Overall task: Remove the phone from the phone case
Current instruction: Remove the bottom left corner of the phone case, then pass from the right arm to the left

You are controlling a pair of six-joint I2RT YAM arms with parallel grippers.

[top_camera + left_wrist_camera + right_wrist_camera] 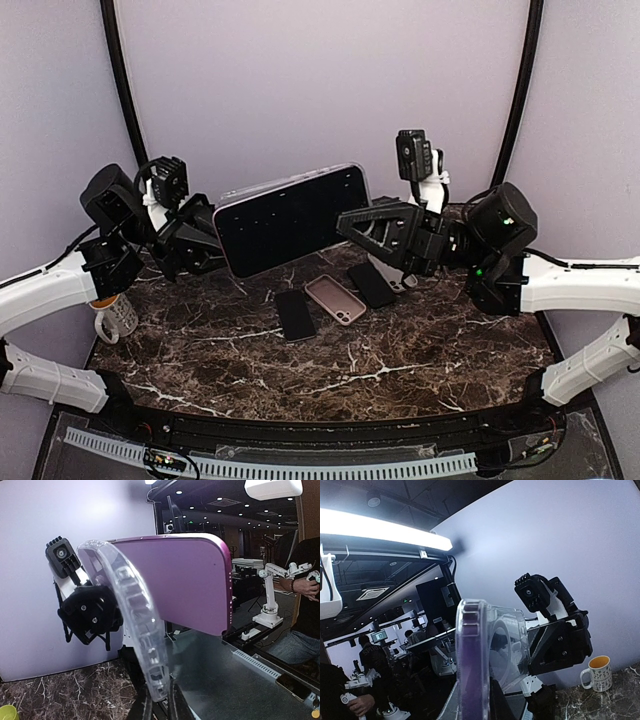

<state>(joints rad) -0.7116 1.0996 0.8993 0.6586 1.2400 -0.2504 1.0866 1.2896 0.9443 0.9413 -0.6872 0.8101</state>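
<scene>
Above the marble tabletop [400,350] we hold the phone [290,220] aloft: left hand [217,236] clamped on the clear phone case [135,630] bowing off it, right hand [352,222] pinching the phone's other end.

purple phone [470,665] standing edge-on dead centre, clear phone case [507,645] bowing off its right side, left gripper [534,647] clamping onto the case's far edge, white mug [597,672] sitting on the marble table [620,705] bottom right, light strip [380,530] glaring up top, folks [370,652] hanging around lower left
</scene>
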